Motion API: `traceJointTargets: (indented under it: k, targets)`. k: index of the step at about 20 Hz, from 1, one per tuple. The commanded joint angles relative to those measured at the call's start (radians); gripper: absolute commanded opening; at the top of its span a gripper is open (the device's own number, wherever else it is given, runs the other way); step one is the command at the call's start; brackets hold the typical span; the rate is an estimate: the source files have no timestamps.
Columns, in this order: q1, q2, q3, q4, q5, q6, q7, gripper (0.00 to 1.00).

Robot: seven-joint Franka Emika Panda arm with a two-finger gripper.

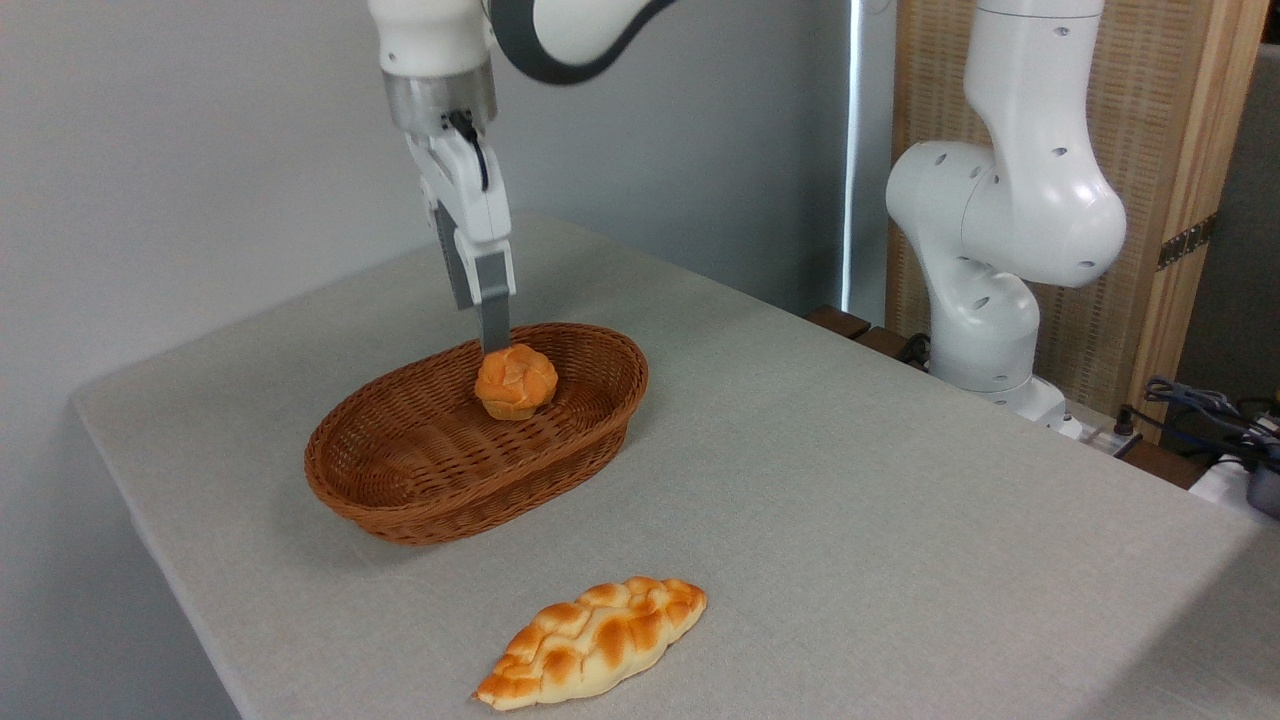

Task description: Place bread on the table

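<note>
The bread (516,383), a small round orange-golden bun with a knotted top, sits in the far half of the brown wicker basket (400,500). My gripper (493,343) hangs straight down over it, and its fingertips are still above the bun. The fingers (494,300) are seen nearly edge-on and overlap, so the gap between them does not show. They do not hold the bun. The table (850,500), covered in light grey-beige cloth, spreads all around the basket.
A longer braided loaf (592,640) with brown patches lies on the cloth near the front edge, below the basket. The arm's white base (1000,230) stands at the table's far right, with cables (1200,410) beside it.
</note>
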Motion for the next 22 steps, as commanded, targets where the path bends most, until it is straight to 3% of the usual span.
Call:
traceJointTargets:
  k: [1,5,9,20,21,22]
  targets:
    - [0.012,-0.028,-0.003,-0.098,-0.023,0.077,0.042,1.0]
    - [0.014,-0.008,-0.005,-0.109,-0.032,0.1,0.045,1.0]
    - [0.014,-0.006,-0.008,-0.112,-0.104,0.111,0.045,1.0]
    - [0.014,0.007,-0.02,-0.171,-0.101,0.145,0.067,1.0]
    - [0.014,0.012,-0.02,-0.178,-0.101,0.145,0.067,0.97]
    - [0.014,0.015,-0.026,-0.184,-0.098,0.146,0.073,0.81]
